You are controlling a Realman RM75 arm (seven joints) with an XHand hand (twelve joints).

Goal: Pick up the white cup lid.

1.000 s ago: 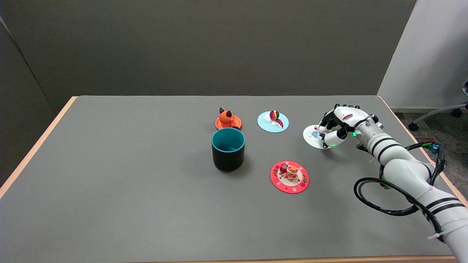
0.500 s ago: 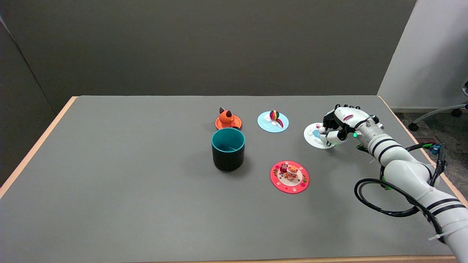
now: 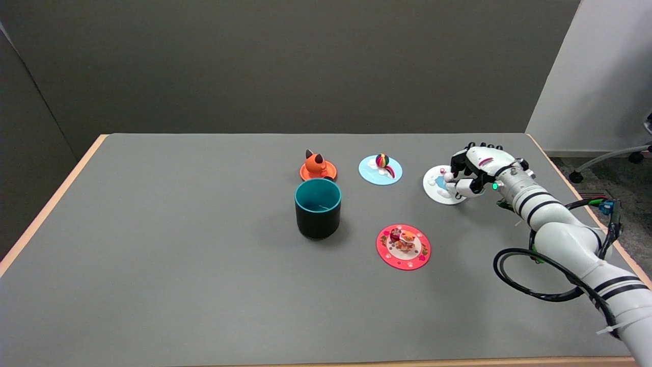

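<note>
Lid in the fingers, lift not yet clear

The right hand (image 3: 471, 176) sits at the right side of the white lid (image 3: 438, 186), its fingers curled in around the small knob on the lid's top – it looks like a pinch on that knob, though the fingers hide the contact itself. The lid lies well to the right of the teal cup (image 3: 318, 208) and a little farther back on the table. Its disc appears slightly tipped, but whether it has left the table or one edge rests there I cannot tell. So, as a judgement, the reach and the grasp look done; what is left is a plain lift that carries the lid free into the air.

Other lids are spread around the cup: an orange lid (image 3: 318, 169) with a cat figure just behind it, a light blue lid (image 3: 380, 169) with a striped ball behind and to its right, and a red lid (image 3: 403, 246) with small figures to its right and nearer the camera. None touches the cup or the white lid.

The table (image 3: 178, 265) has a flat grey top with a pale wooden edge. Behind it stands a dark grey wall; a white panel rises at the far right, and beside it part of a wheeled chair base (image 3: 611, 160) shows on the floor – nothing else of the room is in view
</note>
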